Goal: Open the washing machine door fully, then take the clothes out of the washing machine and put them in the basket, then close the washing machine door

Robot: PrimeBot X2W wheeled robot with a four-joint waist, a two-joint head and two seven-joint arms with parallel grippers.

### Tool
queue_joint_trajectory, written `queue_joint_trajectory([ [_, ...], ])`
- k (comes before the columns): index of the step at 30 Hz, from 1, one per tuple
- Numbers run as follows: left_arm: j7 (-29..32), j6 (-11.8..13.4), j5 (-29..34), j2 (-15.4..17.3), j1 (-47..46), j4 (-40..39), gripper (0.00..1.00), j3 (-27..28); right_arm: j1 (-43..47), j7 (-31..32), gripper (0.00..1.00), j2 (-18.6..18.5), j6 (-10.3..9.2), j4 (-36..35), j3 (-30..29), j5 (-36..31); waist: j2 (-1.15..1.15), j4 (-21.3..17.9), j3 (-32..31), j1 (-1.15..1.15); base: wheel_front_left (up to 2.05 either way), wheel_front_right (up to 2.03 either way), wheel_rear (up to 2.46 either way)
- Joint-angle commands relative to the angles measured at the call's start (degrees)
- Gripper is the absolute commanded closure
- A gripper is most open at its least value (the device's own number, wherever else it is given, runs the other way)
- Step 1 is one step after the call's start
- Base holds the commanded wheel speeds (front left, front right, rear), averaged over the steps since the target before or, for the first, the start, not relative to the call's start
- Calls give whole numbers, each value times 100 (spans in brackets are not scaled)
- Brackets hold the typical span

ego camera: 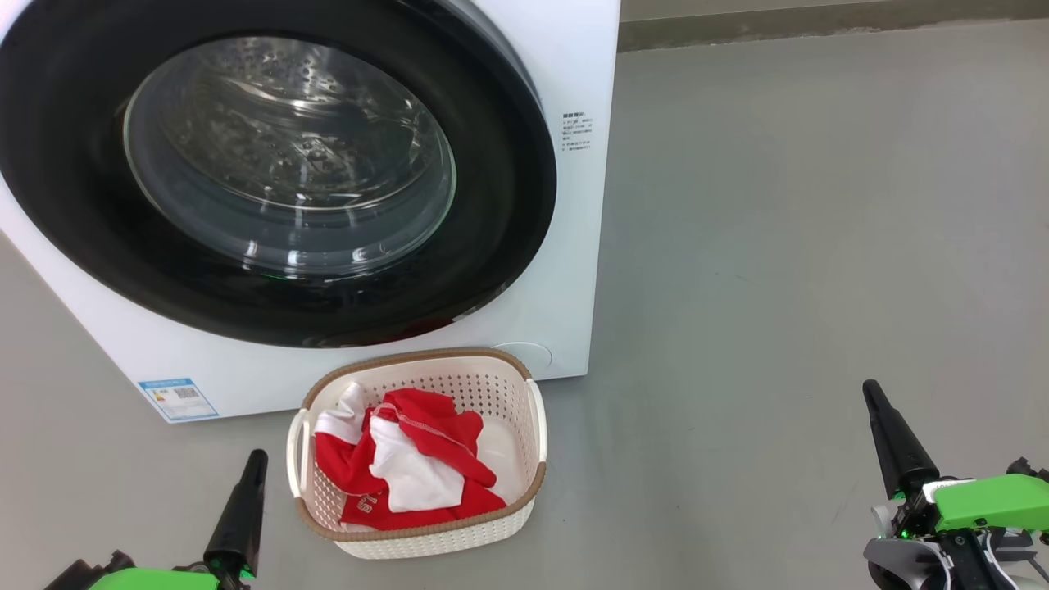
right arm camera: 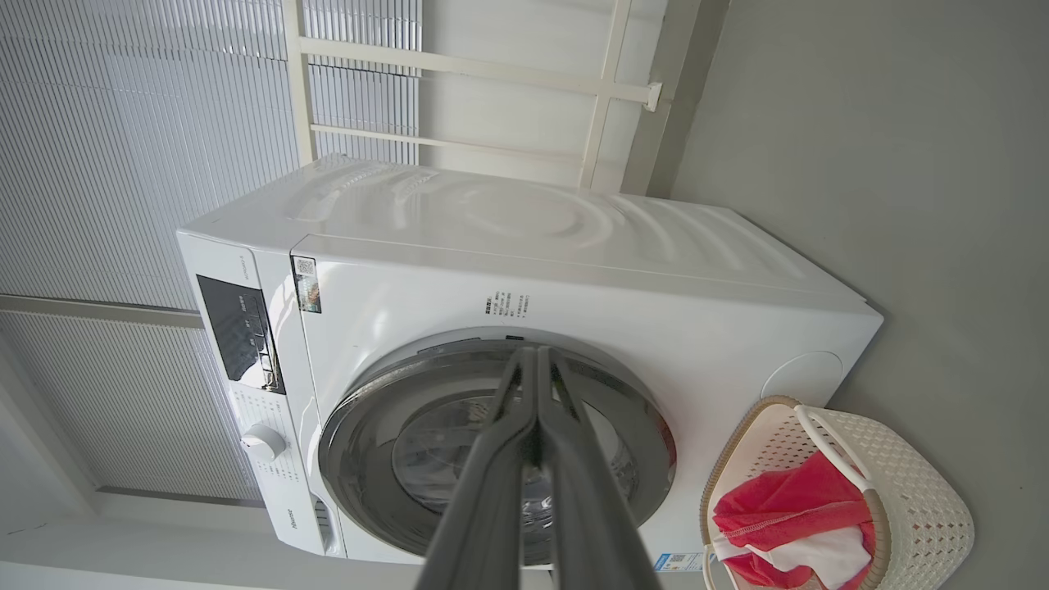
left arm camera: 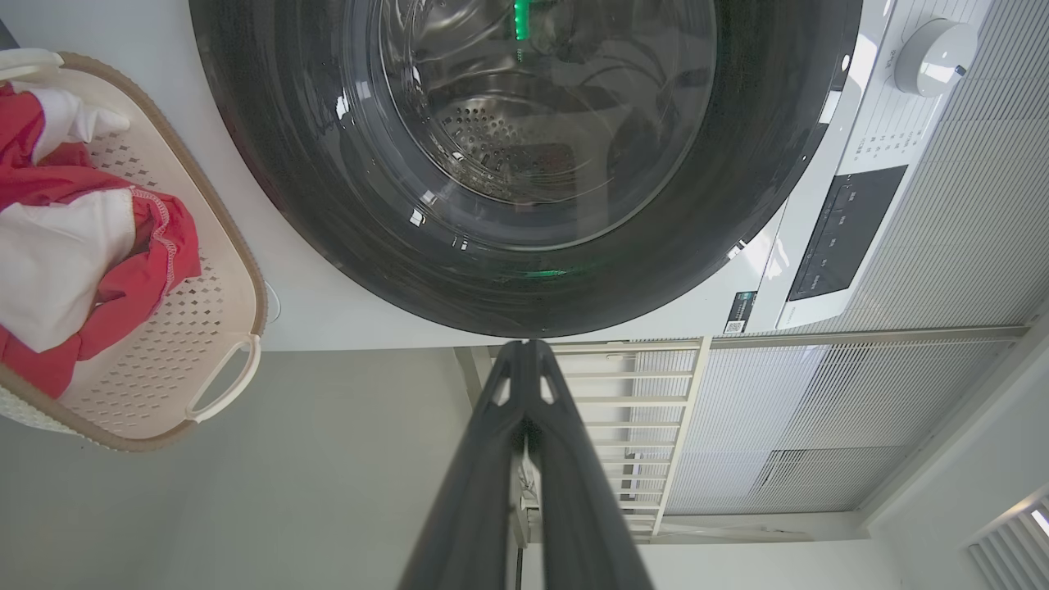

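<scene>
The washing machine (ego camera: pixel 565 246) (right arm camera: pixel 574 270) stands white and boxy before me. Its door (ego camera: pixel 279 164) (left arm camera: pixel 524 164) (right arm camera: pixel 492 442), black-rimmed with a clear glass bowl, lies flat against the front. The bare steel drum shows through the glass. On the floor in front sits the cream basket (ego camera: pixel 524 410) (left arm camera: pixel 221 311) (right arm camera: pixel 901 475) holding red and white clothes (ego camera: pixel 410 467) (left arm camera: pixel 74 246) (right arm camera: pixel 787 516). My left gripper (ego camera: pixel 256 459) (left arm camera: pixel 526 348) is shut and empty, left of the basket. To the basket's right, well apart from it, my right gripper (ego camera: pixel 870 389) (right arm camera: pixel 537 352) is shut, holding nothing.
Grey floor (ego camera: pixel 778 246) stretches to the right of the machine. A blue sticker (ego camera: pixel 178 399) marks the machine's lower left front. A control panel and dial (left arm camera: pixel 934 57) sit at the machine's top. White rails and a slatted wall (right arm camera: pixel 123 123) stand behind it.
</scene>
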Motion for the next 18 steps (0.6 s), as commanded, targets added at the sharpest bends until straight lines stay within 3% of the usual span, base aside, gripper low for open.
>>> queue_joint_trajectory([
  [1,20,-39,-40,61,-223,-116,100,162,-240,23,100,-28,-3,-141,83,-2,0,0,0,0,0,0,0],
  [18,20,-39,-40,61,-223,-116,100,162,-241,28,100,-24,-3,-141,76,-8,0,0,0,0,0,0,0],
])
